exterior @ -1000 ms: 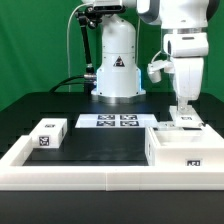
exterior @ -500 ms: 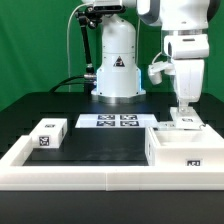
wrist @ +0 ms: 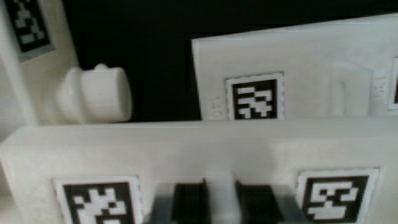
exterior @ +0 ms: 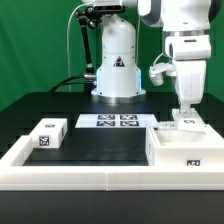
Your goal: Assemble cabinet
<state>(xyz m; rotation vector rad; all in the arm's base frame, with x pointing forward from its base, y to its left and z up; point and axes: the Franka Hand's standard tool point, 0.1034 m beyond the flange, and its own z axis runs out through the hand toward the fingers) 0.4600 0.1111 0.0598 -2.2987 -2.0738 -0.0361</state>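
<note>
The cabinet's large white box body (exterior: 186,152) stands upright and open-topped at the exterior view's right, with a small black-and-white tag on its front wall. Just behind it lies the rear block (exterior: 187,124), white and low, with tags on top. The left block (exterior: 48,134), white with tags on its top and front, lies well apart at the exterior view's left.

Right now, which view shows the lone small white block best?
The exterior view: the small block shows whole on that view's left, tags facing the camera. The wrist view shows only close white tagged parts; I cannot identify this block there.
</note>
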